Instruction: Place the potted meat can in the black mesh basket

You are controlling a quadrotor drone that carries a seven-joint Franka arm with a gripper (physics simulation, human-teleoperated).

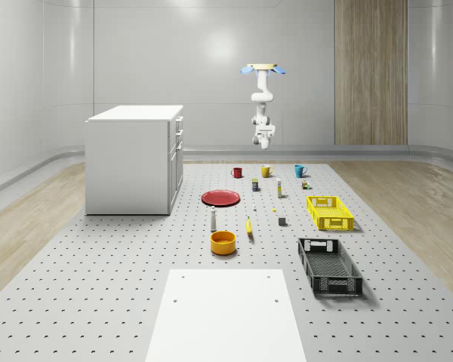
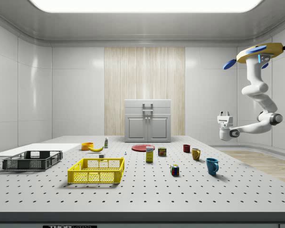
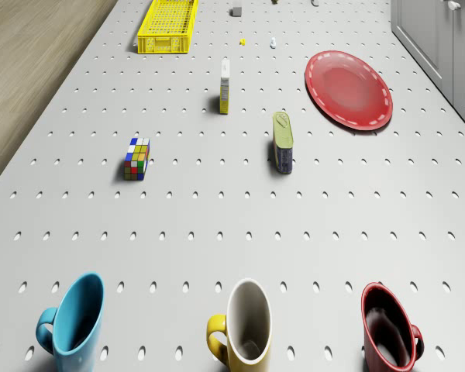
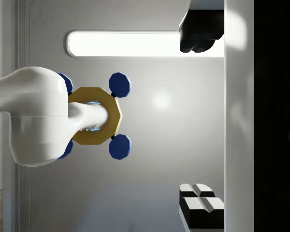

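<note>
Jaws: parted and empty, the gripper [image 2: 223,114] turned upward, so that in the wrist view the two fingertips [image 4: 201,203] frame the ceiling and the drone's own underside. The drone [image 1: 262,69] hovers high beyond the far edge of the tabletop [image 1: 121,286], above the row of three mugs: red mug [image 3: 389,325], yellow mug [image 3: 242,322], blue mug [image 3: 71,314]. The arm hangs folded beneath it, the gripper well above the mugs. Potted meat can [image 3: 283,142]: upright on the tabletop, past the mugs toward the middle, well below and well apart from the jaws, beside the red plate [image 3: 349,89]. Black mesh basket [image 1: 329,266]: at the near right in the whole-scene view, just in front of the yellow crate [image 1: 329,212], far from the can.
</note>
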